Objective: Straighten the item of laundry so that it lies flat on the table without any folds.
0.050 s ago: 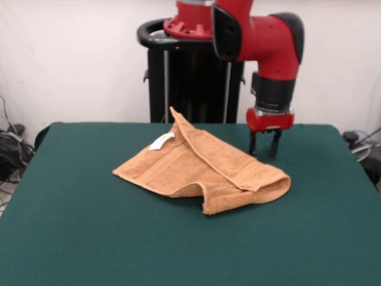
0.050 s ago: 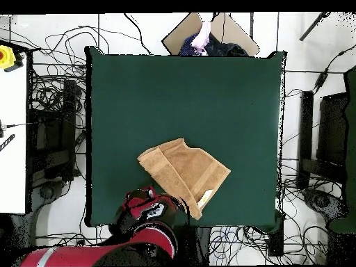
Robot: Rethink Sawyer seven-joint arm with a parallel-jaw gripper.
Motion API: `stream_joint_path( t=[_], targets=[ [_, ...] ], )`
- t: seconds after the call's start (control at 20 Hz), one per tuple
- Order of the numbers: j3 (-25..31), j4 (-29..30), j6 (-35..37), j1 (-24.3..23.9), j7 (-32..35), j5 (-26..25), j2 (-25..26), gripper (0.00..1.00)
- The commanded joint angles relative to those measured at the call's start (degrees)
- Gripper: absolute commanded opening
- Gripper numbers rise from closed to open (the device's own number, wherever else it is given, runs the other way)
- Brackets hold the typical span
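Towel (image 1: pixel 196 170) lies folded over on green desk (image 1: pixel 89 238), white tag (image 1: pixel 161 142) showing. Your tool (image 1: pixel 264 152) stands just behind its thick fold, fingers parted, gripping nothing.

A plain white wall (image 1: pixel 71 53) stands behind the scene, evenly lit. Seen from above, a pale floor (image 2: pixel 59 83) is strewn with tangled black cables (image 2: pixel 49 90). A white surface (image 2: pixel 12 139) lies along one side, a brown cardboard piece (image 2: pixel 182 35) at the top edge, and dark equipment (image 2: pixel 334 132) on the opposite side.
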Motion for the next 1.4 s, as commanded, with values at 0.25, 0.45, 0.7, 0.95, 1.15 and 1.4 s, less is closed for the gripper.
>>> stream_joint_path(
  t=[0.25,0.45,0.7,0.95,1.15,1.4],
  targets=[
    [5.0,-6.7,18.8,-2.6,5.9,7.5,-10.1,1.0],
    [5.9,-7.3,19.6,-3.2,6.4,7.3,-10.0,1.0],
    [4.9,-9.1,13.3,-3.4,7.7,5.6,-4.2,1.0],
    [4.7,-10.5,6.5,-4.4,8.7,4.8,1.9,1.0],
    [4.3,-10.9,4.2,-3.8,9.2,5.6,3.3,1.0],
    [4.7,-11.4,3.3,-4.2,9.0,6.4,3.9,1.0]
  ],
)
